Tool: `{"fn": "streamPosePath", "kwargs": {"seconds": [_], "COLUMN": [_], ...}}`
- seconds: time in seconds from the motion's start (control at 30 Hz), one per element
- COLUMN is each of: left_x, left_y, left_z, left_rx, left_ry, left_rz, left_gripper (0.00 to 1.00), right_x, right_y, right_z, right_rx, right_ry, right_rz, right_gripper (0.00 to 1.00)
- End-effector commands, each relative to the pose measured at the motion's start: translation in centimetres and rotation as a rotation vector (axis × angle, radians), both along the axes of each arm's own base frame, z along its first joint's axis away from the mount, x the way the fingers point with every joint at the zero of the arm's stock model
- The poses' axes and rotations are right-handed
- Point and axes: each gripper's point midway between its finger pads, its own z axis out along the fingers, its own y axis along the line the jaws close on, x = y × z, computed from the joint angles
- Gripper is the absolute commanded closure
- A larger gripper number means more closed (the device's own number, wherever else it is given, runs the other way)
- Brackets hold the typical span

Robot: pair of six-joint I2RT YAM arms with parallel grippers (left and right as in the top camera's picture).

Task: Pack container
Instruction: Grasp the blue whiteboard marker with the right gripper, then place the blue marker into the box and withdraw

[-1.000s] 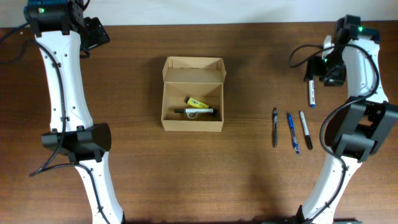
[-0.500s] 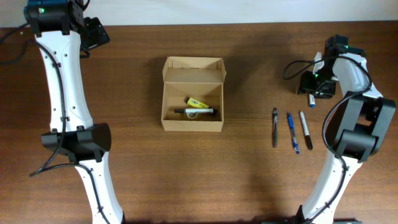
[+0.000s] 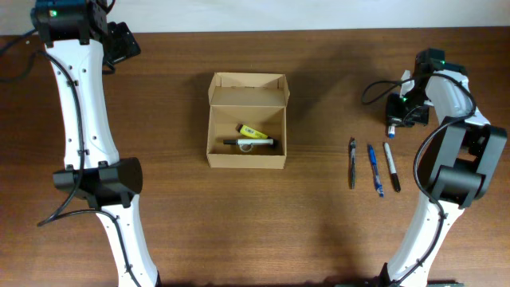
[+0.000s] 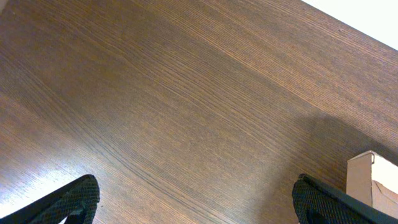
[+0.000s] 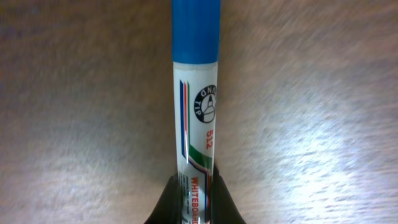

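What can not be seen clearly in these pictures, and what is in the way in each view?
Right wrist: the fingers hide the lower end of the whiteboard marker, and the bottom edge cuts its print.
Overhead: the right gripper covers nearly all of that marker; the yellow thing in the container is too small to name.
Left wrist: the right edge cuts the container to one corner; its inside is out of sight.

The container (image 3: 247,160) is plain tan-brown on a dark brown wood-grain table (image 3: 319,231). At its three o'clock, the whiteboard marker (image 5: 196,124) is white, blue-capped, with thin red, blue and green stripes.
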Motion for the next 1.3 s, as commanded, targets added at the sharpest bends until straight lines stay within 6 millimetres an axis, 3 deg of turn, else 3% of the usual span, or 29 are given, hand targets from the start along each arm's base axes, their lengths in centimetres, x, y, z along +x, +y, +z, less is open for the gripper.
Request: {"fn": "streamPosePath", "kwargs": {"seconds": [0.0, 0.07, 0.23, 0.37, 0.43, 0.5, 0.6, 0.73, 0.8, 1.0, 1.27], "left_x": [-0.1, -0.1, -0.1, -0.1, -0.1, -0.1, -0.1, -0.1, -0.1, -0.1, -0.1], "left_y": [0.2, 0.2, 0.2, 0.2, 0.2, 0.2, 0.2, 0.2, 0.2, 0.2, 0.2], "left_z": [0.6, 0.6, 0.6, 0.6, 0.6, 0.6, 0.6, 0.6, 0.6, 0.6, 0.6], "left_rx": [0.01, 0.01, 0.01, 0.01, 0.01, 0.01, 0.01, 0.01, 0.01, 0.01, 0.01], "left_ry": [-0.015, -0.015, -0.015, -0.015, -0.015, -0.015, -0.015, -0.015, -0.015, -0.015, -0.015], "left_rz": [0.001, 0.001, 0.001, 0.001, 0.001, 0.001, 0.001, 0.001, 0.001, 0.001, 0.001], "left_gripper": [0.0, 0.0, 0.0, 0.0, 0.0, 0.0, 0.0, 0.0, 0.0, 0.0, 0.0], "right_x": [1.8, 3.3, 6.2, 5.8, 4.8, 3.5, 1.2, -2.4, -3.6, -4.5, -4.2], "right_y": [1.9, 3.5, 7.6, 13.5, 17.2, 20.6, 25.6, 31.8, 33.9, 36.8, 37.2], "right_z": [3.7, 7.1, 19.3, 28.2, 31.2, 32.6, 32.1, 28.9, 26.9, 19.6, 11.0], "right_rx": [0.118, 0.197, 0.218, 0.153, 0.103, 0.035, -0.016, 0.011, 0.01, 0.005, 0.028], "right_ry": [-0.097, -0.181, -0.43, -0.615, -0.682, -0.711, -0.685, -0.59, -0.533, -0.359, -0.267], "right_rz": [0.012, 0.052, 0.189, 0.452, 0.611, 0.77, 1.006, 1.323, 1.428, 1.567, 1.596], "right_gripper": [0.96, 0.96, 0.96, 0.96, 0.96, 0.96, 0.96, 0.96, 0.96, 0.96, 0.96]}}
